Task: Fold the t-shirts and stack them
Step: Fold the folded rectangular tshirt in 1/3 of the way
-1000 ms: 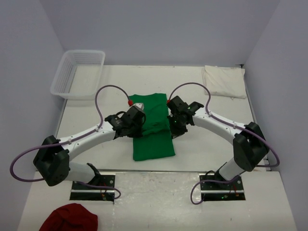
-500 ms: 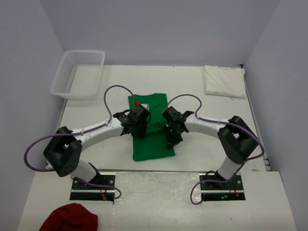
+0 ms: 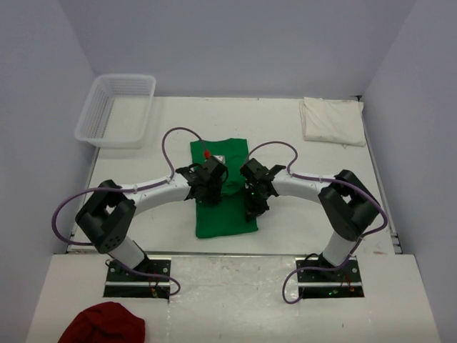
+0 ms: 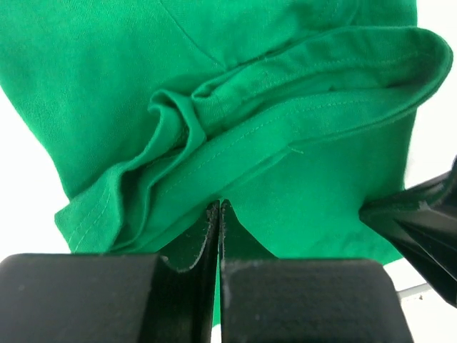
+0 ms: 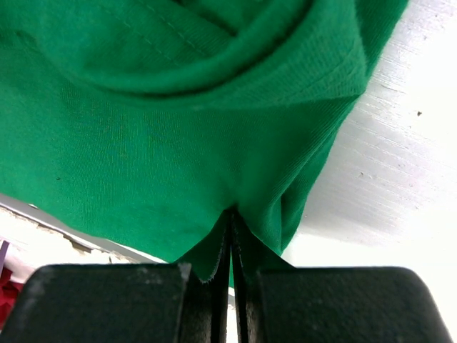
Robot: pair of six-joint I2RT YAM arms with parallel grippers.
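Squarely under both jaws, green t-shirt [image 3: 226, 217]

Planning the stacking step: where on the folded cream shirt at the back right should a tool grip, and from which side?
Likely its near edge, pinched from above, approaching from the arms' side. The cream shirt lies flat, folded, in the far right corner; its near edge faces bare table. Left tool and right tool are shut and empty over the green shirt.

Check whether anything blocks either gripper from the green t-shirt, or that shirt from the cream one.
Nothing visible does. The left gripper and right gripper are each shut and empty over the green t-shirt, and only bare table shows between it and the cream-white t-shirt.
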